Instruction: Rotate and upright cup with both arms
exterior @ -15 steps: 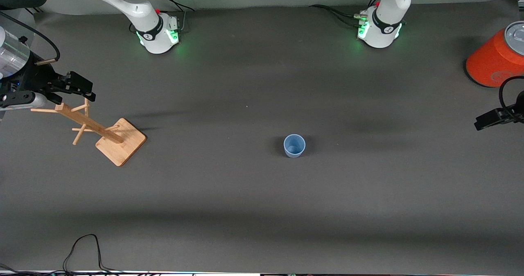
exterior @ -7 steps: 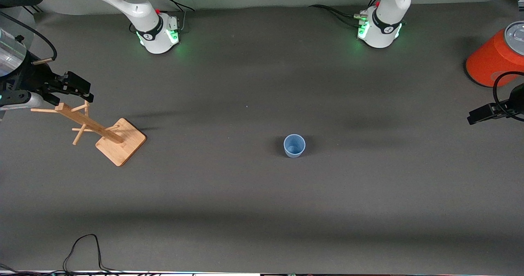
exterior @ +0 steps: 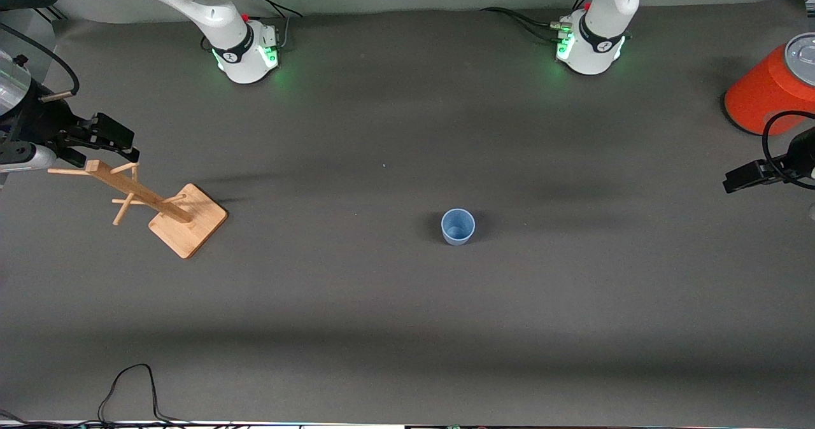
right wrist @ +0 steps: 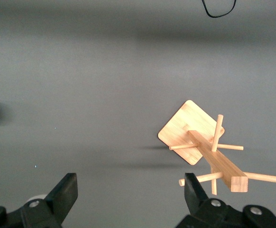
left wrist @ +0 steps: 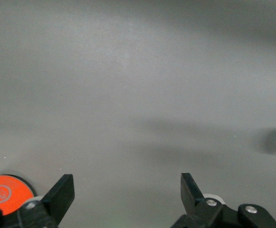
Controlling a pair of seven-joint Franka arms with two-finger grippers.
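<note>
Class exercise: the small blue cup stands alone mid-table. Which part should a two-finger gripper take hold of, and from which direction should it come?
Probably the rim, from straight above. The cup stands upright with its mouth open to the overhead camera, so one finger could go inside and one outside the wall. Nothing stands close around it. The left gripper and the right gripper are both open and far off at the table's ends.

Even overhead light, soft shadows, sharp focus.

A wooden peg rack (exterior: 159,207) stands (upright) at the right arm's end, well apart from an orange can (exterior: 770,91).
</note>
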